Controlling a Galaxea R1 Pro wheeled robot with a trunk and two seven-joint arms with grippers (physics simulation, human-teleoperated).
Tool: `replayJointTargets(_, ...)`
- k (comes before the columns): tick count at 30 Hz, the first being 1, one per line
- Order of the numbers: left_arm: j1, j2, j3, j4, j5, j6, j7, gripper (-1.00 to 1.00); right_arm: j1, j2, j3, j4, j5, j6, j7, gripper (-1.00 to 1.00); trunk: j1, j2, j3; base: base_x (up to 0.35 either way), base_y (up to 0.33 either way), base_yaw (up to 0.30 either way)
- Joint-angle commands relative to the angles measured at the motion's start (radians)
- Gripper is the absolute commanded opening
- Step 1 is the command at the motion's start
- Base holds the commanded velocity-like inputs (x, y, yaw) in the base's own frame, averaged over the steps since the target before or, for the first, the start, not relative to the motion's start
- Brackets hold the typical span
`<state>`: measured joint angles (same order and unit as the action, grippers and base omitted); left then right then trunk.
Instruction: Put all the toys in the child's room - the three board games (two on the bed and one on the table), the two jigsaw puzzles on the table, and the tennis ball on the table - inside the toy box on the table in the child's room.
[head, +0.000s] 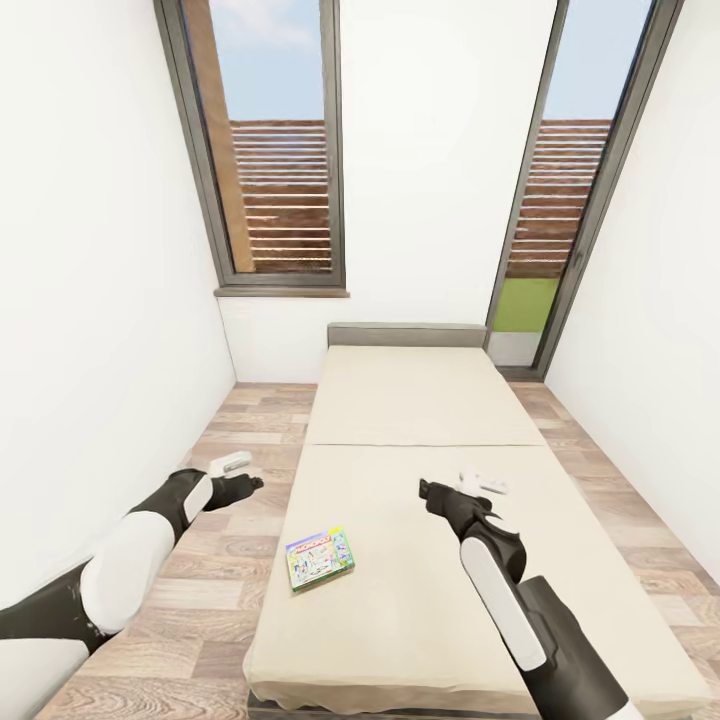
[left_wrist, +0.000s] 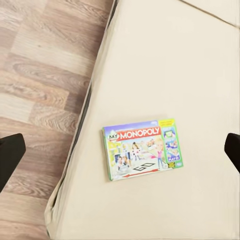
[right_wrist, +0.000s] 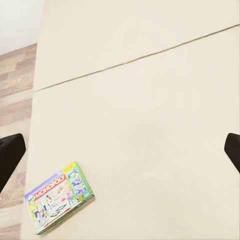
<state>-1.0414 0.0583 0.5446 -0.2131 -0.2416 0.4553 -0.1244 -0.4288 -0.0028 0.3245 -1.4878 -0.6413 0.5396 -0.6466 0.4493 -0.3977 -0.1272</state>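
Monopoly box (head: 320, 558) flat on bed (head: 420, 400), near edge, ~8 o'clock from right gripper (head: 480, 486). Both grippers wide, empty; left gripper (head: 231, 463) over floor. Approach low w/ right, pinch box edge squarely.

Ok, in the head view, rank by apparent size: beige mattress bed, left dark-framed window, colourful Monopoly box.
1. Beige mattress bed: largest.
2. Left dark-framed window: smaller, though it is farther away.
3. Colourful Monopoly box: clearly smallest.
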Motion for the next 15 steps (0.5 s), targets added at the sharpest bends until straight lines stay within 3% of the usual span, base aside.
replayJointTargets(1,0.001,-0.008,0.007,-0.002,-0.012,0.003,-0.007,1.0,-0.001,0.001,0.006,-0.004,-0.005,0.003,-0.012,1.0,0.001,-0.002,-0.002,0.0,0.0,0.0)
replayJointTargets(5,0.01,-0.019,0.006,-0.003,-0.023,-0.004,-0.007,1.0,0.0,0.001,0.029,-0.009,-0.002,0.003,-0.014,1.0,0.001,-0.002,-0.002,0.0,0.0,0.0)
replayJointTargets(15,0.013,-0.023,0.006,-0.003,-0.027,-0.008,-0.007,1.0,-0.001,0.004,0.036,-0.009,-0.001,0.004,-0.013,1.0,0.001,-0.002,-0.002,0.0,0.0,0.0)
